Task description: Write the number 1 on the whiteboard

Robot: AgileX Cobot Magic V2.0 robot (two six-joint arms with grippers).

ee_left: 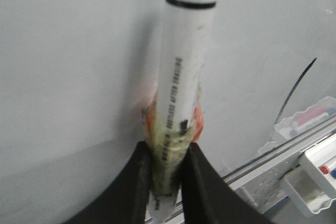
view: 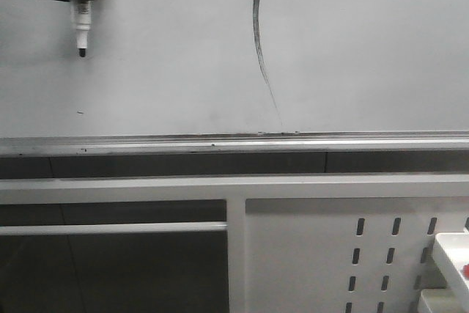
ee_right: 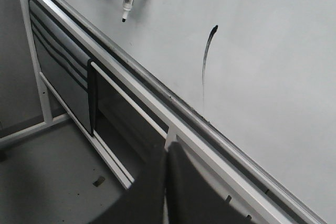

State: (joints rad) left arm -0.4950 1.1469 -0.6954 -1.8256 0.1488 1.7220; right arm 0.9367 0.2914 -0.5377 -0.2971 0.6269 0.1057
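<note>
Your left gripper (ee_left: 167,171) is clamped on a white whiteboard marker (ee_left: 184,85), its two black fingers (ee_left: 137,182) pinching the wrapped lower barrel while the black tip points at the whiteboard (view: 366,49). In the front view the marker tip (view: 82,52) hangs at the board's upper left, well apart from the number 1 (view: 259,34); whether it touches the surface cannot be told. The stroke itself runs down the middle of the board, thick and dark at its top, curving slightly and thinning to a faint line that reaches the silver ledge (view: 146,143). Your right gripper (ee_right: 167,182) sits low in front of the frame with its fingers pressed together, holding nothing.

The digit looks written, so the step in hand is likely clearing the marker away. Draw the left arm straight back off the board before moving sideways, so the tip leaves no stray mark. Keep your grip firm; the barrel is held only near its end and could pivot.
</note>
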